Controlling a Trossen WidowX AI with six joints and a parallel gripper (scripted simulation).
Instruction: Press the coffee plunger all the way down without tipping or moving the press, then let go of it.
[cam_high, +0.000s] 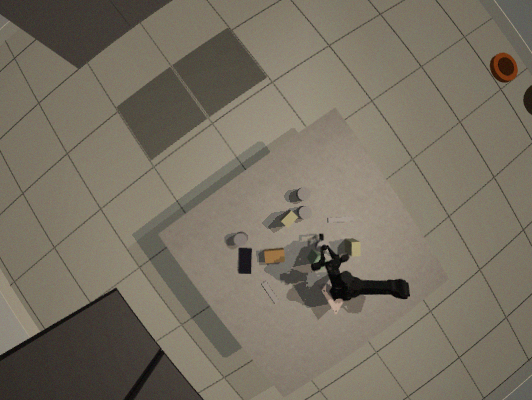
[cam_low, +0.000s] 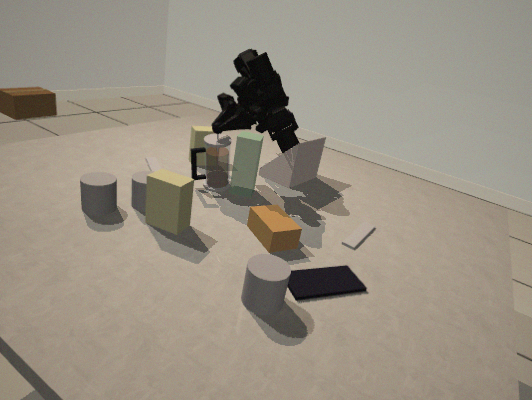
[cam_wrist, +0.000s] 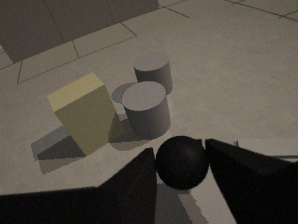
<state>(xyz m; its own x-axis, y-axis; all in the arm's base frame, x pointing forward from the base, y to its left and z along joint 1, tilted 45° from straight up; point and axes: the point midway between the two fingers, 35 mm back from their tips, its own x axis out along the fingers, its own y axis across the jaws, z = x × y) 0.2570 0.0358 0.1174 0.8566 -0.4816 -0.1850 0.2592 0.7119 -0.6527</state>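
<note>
Pale tiled floor (cam_high: 350, 65) surrounds a beige bench (cam_low: 425, 310) strewn with grey cylinders and coloured blocks, plain walls behind. Beside a green block (cam_low: 246, 162), the coffee press (cam_low: 216, 162) stands upright; the hand (cam_wrist: 182, 162) is partly closed on its black plunger knob (cam_wrist: 181, 161).

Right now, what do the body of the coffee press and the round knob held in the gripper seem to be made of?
The coffee press body looks like clear glass or plastic: the box behind shows through its wall. The knob between the gripper fingers looks like matte black plastic: only a dull, soft highlight. Which material exactly, the look leaves open.
</note>
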